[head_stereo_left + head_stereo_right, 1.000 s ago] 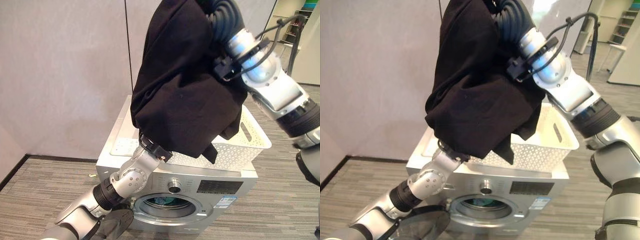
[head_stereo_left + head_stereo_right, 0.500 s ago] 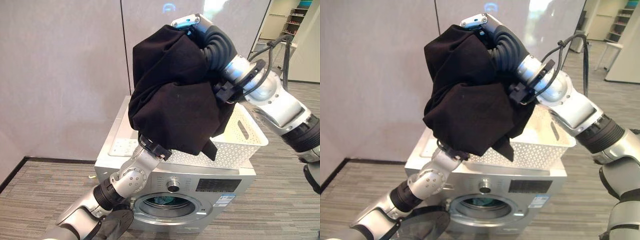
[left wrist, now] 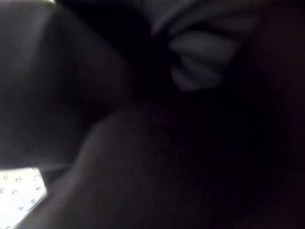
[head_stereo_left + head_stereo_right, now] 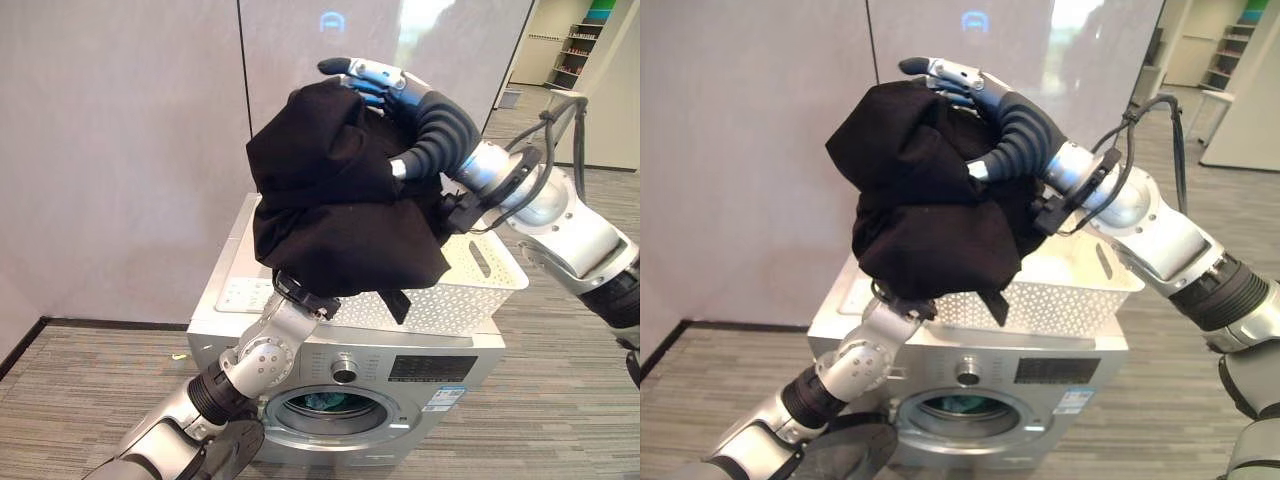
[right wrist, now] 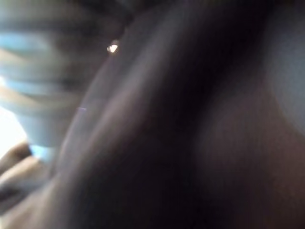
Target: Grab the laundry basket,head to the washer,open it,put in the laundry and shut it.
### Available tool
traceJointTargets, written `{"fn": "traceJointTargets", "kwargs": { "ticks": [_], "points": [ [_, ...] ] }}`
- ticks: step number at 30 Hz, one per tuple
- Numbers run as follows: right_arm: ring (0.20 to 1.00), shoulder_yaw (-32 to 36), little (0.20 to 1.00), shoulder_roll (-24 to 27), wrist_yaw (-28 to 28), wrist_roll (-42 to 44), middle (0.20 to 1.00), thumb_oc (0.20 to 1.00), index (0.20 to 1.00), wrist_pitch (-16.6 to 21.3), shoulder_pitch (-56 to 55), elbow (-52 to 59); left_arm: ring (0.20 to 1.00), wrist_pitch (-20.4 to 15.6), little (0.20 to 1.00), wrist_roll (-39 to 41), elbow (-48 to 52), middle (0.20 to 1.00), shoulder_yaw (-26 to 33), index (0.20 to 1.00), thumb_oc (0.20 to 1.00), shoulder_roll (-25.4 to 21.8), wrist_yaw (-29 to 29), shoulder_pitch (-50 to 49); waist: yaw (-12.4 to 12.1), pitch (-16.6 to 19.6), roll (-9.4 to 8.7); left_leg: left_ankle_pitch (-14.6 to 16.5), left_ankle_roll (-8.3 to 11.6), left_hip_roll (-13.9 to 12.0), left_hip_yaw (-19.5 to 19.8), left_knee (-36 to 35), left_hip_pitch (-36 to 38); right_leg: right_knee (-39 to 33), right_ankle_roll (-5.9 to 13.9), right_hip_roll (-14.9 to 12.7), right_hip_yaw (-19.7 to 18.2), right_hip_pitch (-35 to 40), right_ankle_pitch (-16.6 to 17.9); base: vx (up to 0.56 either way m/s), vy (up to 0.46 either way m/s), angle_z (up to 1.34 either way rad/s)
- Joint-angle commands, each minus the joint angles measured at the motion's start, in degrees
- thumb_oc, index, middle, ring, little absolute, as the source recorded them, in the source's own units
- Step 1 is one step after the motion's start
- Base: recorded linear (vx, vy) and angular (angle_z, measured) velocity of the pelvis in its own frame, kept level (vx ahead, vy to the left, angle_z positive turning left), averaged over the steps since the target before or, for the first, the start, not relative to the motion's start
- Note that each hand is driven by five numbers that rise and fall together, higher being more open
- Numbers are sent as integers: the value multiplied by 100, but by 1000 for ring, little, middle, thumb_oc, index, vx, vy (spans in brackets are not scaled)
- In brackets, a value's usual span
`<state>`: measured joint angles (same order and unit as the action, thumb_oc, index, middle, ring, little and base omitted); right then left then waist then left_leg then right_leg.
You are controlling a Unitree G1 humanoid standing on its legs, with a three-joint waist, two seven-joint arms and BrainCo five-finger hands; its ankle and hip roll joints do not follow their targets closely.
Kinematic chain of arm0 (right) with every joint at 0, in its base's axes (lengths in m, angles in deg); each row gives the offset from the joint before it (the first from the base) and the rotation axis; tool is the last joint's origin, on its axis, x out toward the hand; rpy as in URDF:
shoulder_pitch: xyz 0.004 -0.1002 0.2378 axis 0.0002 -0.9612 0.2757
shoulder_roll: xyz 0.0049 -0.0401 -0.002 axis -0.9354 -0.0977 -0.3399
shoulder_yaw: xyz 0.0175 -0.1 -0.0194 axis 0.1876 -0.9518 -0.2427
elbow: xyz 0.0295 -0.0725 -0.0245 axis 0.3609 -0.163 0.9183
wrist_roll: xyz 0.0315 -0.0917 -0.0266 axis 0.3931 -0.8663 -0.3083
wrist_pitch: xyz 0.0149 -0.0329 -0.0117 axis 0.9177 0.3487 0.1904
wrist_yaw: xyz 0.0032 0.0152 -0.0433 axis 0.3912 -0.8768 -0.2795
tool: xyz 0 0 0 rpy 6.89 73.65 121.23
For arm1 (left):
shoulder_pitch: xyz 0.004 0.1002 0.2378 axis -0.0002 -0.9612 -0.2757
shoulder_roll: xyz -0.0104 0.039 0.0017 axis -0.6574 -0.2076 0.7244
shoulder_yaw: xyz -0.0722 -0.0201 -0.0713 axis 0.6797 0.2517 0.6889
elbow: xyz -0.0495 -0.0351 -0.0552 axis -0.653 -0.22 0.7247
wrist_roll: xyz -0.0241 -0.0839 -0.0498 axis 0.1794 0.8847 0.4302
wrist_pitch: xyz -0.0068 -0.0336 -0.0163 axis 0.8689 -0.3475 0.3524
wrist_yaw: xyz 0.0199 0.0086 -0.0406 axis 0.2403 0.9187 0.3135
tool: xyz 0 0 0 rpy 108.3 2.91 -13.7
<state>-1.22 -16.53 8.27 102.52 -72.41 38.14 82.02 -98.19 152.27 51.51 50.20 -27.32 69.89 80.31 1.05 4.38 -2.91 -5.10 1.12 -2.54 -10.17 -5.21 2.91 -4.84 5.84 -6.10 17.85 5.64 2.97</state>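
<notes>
- Black garment [image 4: 340, 205]: bunched in a bundle, held up above the washer top, hanging in front of the basket's left part.
- Right hand [image 4: 372, 80]: over the bundle's top, fingers reaching past the cloth and only loosely bent; thumb still by the fabric, but the hand is opening and letting go of it.
- Left hand: its wrist [image 4: 305, 297] goes up under the bundle; fingers buried in cloth, cannot tell their state.
- White perforated laundry basket [image 4: 470, 290]: sits on the washer top, right side; the inside that shows looks bare.
- Silver front-load washing machine [image 4: 400, 370]: door [image 4: 225, 455] swung open at lower left; bluish laundry lies in the drum [image 4: 325, 402].
- Against a second ago: bundle lower and more compact, right arm dropped, fingers now clear of the cloth.
</notes>
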Motion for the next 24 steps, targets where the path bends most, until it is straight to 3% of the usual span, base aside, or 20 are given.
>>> {"fn": "traceJointTargets", "kwargs": {
  "ticks": [1, 2, 4, 6, 8, 10, 12, 17, 18, 19, 24],
  "points": [
    [1000, 243, 1000, 368, 2, 63, 1000, 1000, 1000, 14, -38, -273, 200, -363, 200, -331, 77, 200, 533, 200, 200, 153, 115, 409, -83, 112, -107, 224, 190, 56, 166, 21, -23, 213, 126, 47, 23, -49, -60, 0, 0, 0],
    [1000, 684, 1000, 636, 118, -103, 1000, 1000, 1000, 61, -259, -342, 200, -434, 200, -690, 123, 200, 707, 200, 200, 0, 64, 427, -47, 125, -86, 244, 186, 62, 146, 21, -7, 226, 135, 47, 0, -53, -60, 0, 0, 0],
    [1000, 1235, 1000, 768, 280, -216, 1000, 1000, 1000, 155, -520, -449, 200, -464, 200, -955, 221, 200, 865, 200, 200, -129, 25, 405, -21, 143, -66, 259, 178, 62, 126, 21, 13, 236, 140, 50, -19, -50, -66, 0, 0, 0],
    [1000, 2260, 1000, 791, 724, -538, 1000, 1000, 1000, 325, -896, -656, 200, -470, 200, -1267, 309, 200, 1112, 200, 200, -303, 26, 279, 26, 166, -7, 289, 168, 49, 100, 21, 33, 234, 147, 52, -53, -52, -79, 33, -5, -7],
    [1000, 3318, 1000, 1013, 1518, -1819, 1000, 1000, 1000, 323, -1397, -827, 200, -417, 200, -1478, 396, 200, 1369, 200, 200, -507, 99, 24, 56, 193, 32, 322, 155, 41, 94, 21, 45, 226, 150, 61, -90, -40, -100, 43, -14, -16],
    [1000, 3896, 1000, 1330, 2180, -3053, 1000, 1000, 1000, 152, -1700, -820, 200, -350, 200, -1476, 467, 200, 1513, 200, 200, -571, 205, -191, 92, 199, 67, 348, 150, 35, 85, 21, 68, 232, 155, 75, -120, -31, -115, 31, -14, -8],
    [1000, 4209, 1000, 1572, 2610, -3681, 1000, 1000, 1000, 112, -1824, -899, 200, -345, 200, -1392, 496, 200, 1506, 200, 200, -526, 283, -339, 109, 217, 68, 346, 145, 32, 78, 21, 57, 216, 158, 83, -133, -40, -109, 10, -8, -2],
    [1000, 5106, 1000, 1437, 3135, -3745, 1000, 1000, 1000, 150, -2549, -1264, 200, -229, 200, -1384, 718, 200, 1330, 200, 200, -449, 442, -768, 164, 204, 101, 348, 129, 25, 71, 21, 37, 208, 155, 99, -151, -77, -113, -2, -7, -3],
    [1000, 5674, 1000, 1330, 3370, -3873, 1000, 1000, 1000, 115, -3054, -1426, 200, -148, 200, -1437, 765, 200, 1340, 200, 200, -536, 555, -981, 224, 169, 150, 352, 127, 28, 62, 21, 28, 200, 154, 110, -175, -81, -116, 0, 0, 0],
    [1000, 5756, 1000, 1313, 3375, -3879, 1000, 1000, 1000, 119, -3146, -1399, 200, -144, 200, -1437, 770, 200, 1316, 200, 200, -546, 560, -983, 208, 173, 132, 352, 127, 26, 65, 21, 29, 198, 154, 112, -172, -79, -114, 0, 0, 0],
    [1000, 6757, 1000, 1147, 3452, -3824, 1000, 1000, 1000, 92, -4412, -1870, 200, -93, 200, -1284, 951, 200, 1805, 200, 200, -734, 802, -1703, 218, 108, 135, 358, 116, 22, 45, 21, 31, 176, 160, 124, -192, -79, -101, -1, -3, -1]
  ]
}}
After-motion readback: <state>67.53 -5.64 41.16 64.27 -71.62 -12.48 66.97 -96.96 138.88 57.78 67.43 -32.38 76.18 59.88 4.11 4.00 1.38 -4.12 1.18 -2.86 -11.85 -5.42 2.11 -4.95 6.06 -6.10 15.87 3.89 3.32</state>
